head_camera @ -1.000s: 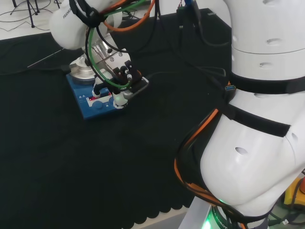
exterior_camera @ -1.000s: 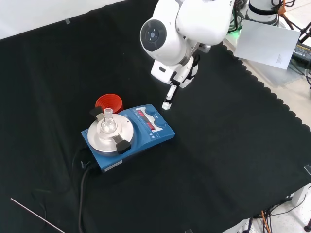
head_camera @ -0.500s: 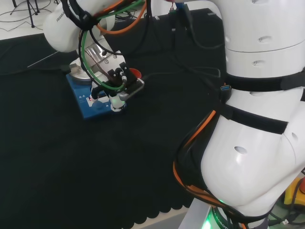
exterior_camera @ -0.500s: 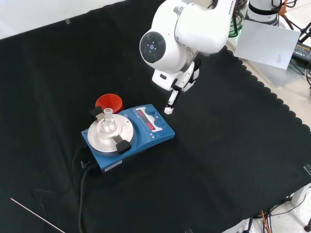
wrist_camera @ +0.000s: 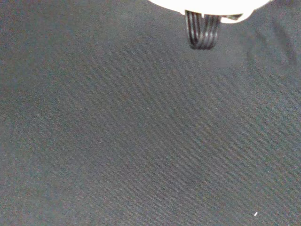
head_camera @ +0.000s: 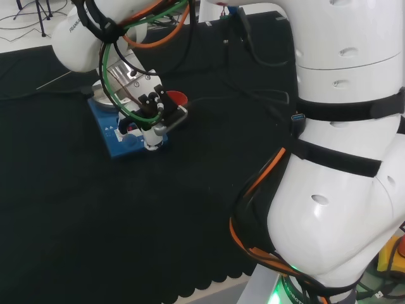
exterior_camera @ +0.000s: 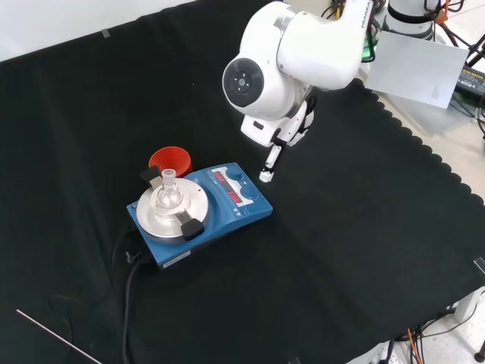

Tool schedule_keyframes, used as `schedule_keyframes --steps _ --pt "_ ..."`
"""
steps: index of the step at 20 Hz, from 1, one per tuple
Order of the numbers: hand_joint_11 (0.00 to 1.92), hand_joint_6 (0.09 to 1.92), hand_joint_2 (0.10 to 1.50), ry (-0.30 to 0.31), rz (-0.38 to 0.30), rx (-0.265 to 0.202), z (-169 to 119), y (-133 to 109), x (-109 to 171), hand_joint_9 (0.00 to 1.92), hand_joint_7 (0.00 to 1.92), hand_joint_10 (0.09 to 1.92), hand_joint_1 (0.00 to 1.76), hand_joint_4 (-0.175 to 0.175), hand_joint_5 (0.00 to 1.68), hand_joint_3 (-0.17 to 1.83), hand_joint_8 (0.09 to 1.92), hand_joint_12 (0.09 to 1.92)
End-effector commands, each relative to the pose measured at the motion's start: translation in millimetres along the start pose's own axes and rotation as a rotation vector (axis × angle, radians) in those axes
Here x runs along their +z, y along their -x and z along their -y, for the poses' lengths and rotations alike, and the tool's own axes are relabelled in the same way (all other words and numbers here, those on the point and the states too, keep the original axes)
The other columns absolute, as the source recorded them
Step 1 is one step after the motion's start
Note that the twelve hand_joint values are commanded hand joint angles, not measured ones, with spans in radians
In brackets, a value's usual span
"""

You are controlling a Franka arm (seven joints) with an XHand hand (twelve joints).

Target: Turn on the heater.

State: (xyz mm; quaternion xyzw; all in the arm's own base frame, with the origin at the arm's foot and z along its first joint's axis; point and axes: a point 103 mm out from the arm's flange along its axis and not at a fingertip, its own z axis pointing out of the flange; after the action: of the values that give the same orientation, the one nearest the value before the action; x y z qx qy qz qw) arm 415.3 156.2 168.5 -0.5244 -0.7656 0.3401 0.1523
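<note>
The black-cloth table (exterior_camera: 364, 250) is carrying a blue heater with a round silver plate (exterior_camera: 198, 211). In the front view, the black and white hand (exterior_camera: 271, 155) is hovering at the heater's 2 o'clock corner, one finger extended downward, gripping nothing.

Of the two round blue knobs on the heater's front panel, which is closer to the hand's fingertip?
The knob at the panel's lower right end in the front view, just below the hand. The other knob sits farther up-left on the heater.
</note>
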Motion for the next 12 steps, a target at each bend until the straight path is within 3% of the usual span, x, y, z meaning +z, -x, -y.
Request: schedule_keyframes --steps 1,2,3,5,9,12 --pt "1.67 0.09 0.68 -0.009 -0.001 0.01 -3.4 4.4 -0.9 1.81 1.67 1.73 1.46 -0.014 0.29 1.05 1.87 1.42" --pt "1.67 0.09 0.68 -0.009 0.001 0.011 -3.7 2.6 -1.8 1.81 1.67 1.73 1.46 -0.014 0.29 1.05 1.87 1.42" --pt "1.67 0.09 0.68 0.013 -0.009 -0.057 -4.3 -2.0 -3.7 1.81 1.67 1.73 1.46 -0.014 0.3 1.05 1.87 1.42" --pt "1.67 0.09 0.68 0.015 -0.025 -0.077 -6.1 3.5 -2.8 1.81 1.67 1.73 1.46 -0.014 0.3 1.05 1.87 1.42" --pt "1.67 0.09 0.68 -0.006 -0.027 -0.052 -14.3 24.2 0.9 1.8 1.67 1.73 1.46 -0.014 0.3 1.05 1.87 1.42" --pt "1.67 0.09 0.68 -0.019 -0.015 -0.026 -17.5 24.6 0.6 1.81 1.67 1.73 1.46 -0.015 0.31 1.06 1.87 1.42"
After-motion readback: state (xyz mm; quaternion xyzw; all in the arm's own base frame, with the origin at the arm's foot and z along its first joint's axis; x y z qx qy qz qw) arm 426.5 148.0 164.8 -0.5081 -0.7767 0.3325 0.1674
